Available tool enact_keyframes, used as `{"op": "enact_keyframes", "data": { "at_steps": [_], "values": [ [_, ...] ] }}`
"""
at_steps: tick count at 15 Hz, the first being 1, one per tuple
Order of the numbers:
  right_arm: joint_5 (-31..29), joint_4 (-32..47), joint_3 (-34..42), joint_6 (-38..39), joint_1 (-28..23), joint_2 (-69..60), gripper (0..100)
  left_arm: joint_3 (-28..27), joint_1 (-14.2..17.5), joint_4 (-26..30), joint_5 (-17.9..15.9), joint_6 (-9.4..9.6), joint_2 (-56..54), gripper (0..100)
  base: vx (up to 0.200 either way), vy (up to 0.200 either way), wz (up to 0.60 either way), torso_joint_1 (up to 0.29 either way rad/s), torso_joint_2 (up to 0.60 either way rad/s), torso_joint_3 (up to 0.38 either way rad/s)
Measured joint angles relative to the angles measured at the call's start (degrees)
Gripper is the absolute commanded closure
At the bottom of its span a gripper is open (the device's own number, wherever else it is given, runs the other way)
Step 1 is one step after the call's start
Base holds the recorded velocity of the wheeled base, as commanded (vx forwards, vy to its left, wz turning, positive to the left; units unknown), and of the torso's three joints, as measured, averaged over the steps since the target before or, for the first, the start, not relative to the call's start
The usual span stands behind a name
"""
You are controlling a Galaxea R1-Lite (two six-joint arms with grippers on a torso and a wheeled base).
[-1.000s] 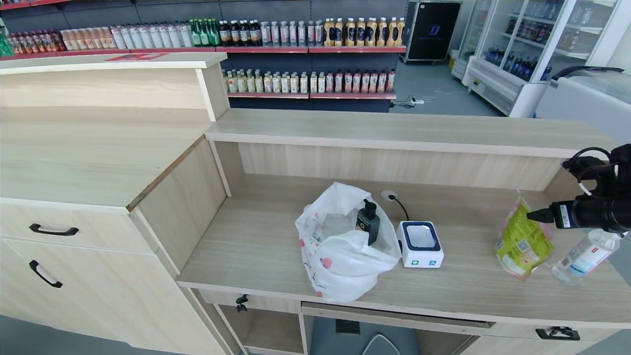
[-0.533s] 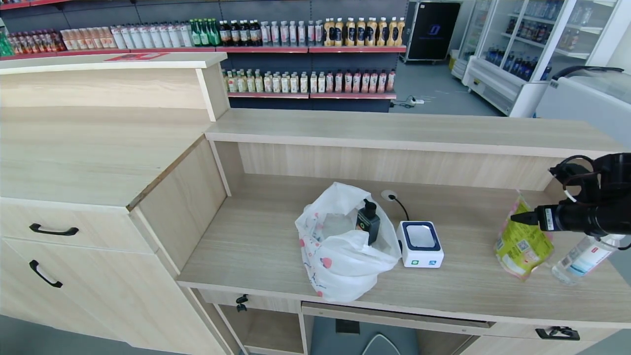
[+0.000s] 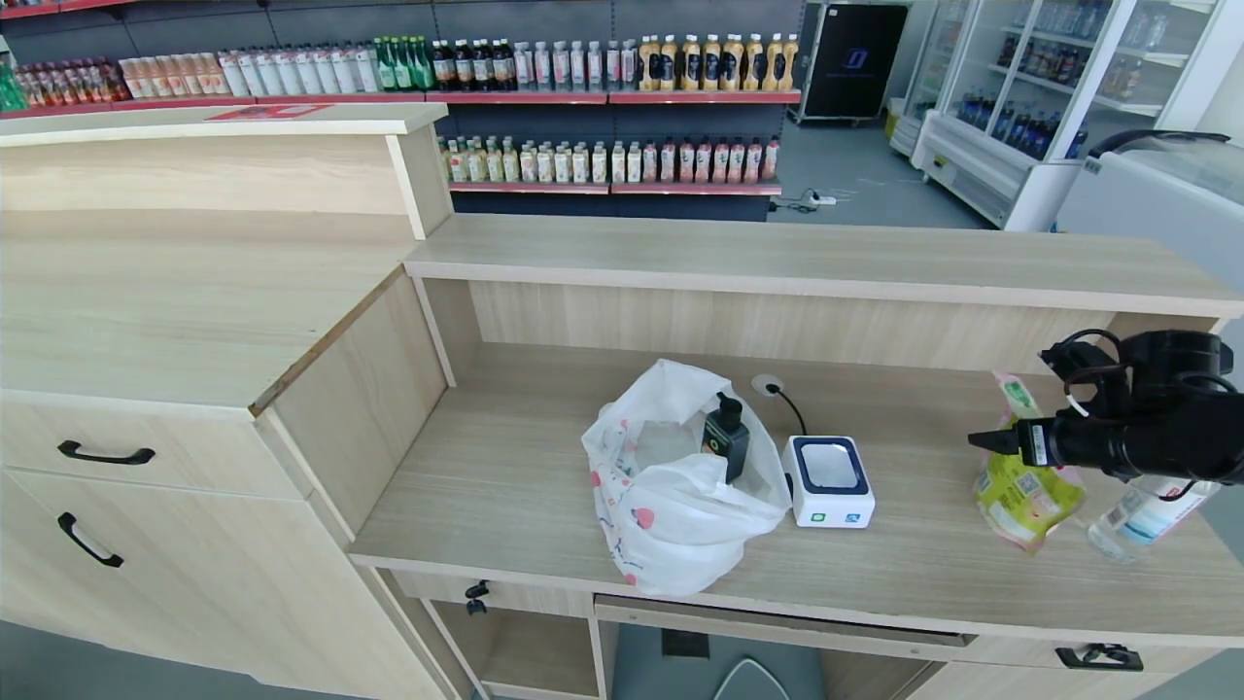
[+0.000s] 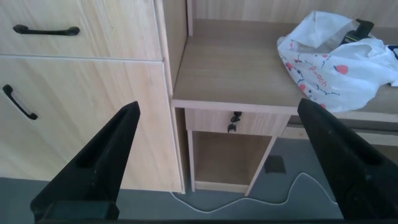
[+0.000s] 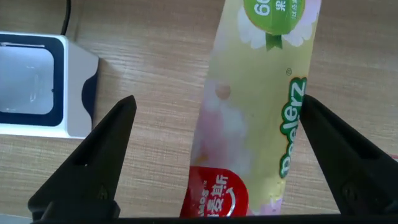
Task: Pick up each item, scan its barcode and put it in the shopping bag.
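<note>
A yellow-green snack pouch (image 3: 1026,494) stands on the counter at the right. My right gripper (image 3: 984,440) hangs just above it, open, and the pouch (image 5: 258,118) sits between the fingers in the right wrist view. A clear bottle (image 3: 1147,512) lies right of the pouch. The white shopping bag (image 3: 671,496) stands mid-counter with a black pump bottle (image 3: 726,436) inside. The white scanner (image 3: 828,480) sits between bag and pouch. My left gripper (image 4: 217,162) is open, high beside the counter's left end, with the bag (image 4: 336,59) in its view.
The counter (image 3: 505,486) has a raised back ledge and a tall cabinet with drawers (image 3: 102,454) on the left. The scanner's cable (image 3: 789,406) runs to a hole in the counter. Drink shelves and fridges stand in the room behind.
My right gripper has moved left and down over the snack pouch, now covering more of its top. The bag, scanner and bottle have not moved.
</note>
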Motion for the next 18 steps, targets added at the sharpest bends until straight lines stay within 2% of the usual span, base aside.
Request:
{"op": "enact_keyframes", "data": {
  "at_steps": [7, 8, 14, 18],
  "values": [
    [0.0, -2.4, -0.1, 0.2, -0.3, 4.9, 0, 0.0, 0.0, 0.0, 0.0, 0.00, 0.0, 0, 0.000, 0.000, 0.00, 0.000, 0.00, 0.000],
    [0.0, -3.4, -0.1, 0.3, -0.5, 5.4, 100, 0.0, 0.0, 0.0, 0.0, 0.00, 0.0, 0, 0.000, 0.000, 0.00, 0.000, 0.00, 0.000],
    [0.0, -7.8, 0.5, -0.3, -0.6, 8.3, 100, 0.0, 0.0, 0.0, 0.0, -0.02, 0.0, 0, 0.000, 0.000, 0.00, 0.000, 0.00, 0.000],
    [0.4, -7.8, 1.1, 0.1, -0.5, 8.2, 100, 0.0, 0.0, 0.0, 0.0, -0.02, 0.0, 0, 0.000, 0.000, 0.00, 0.000, 0.00, 0.000]
  ]
}}
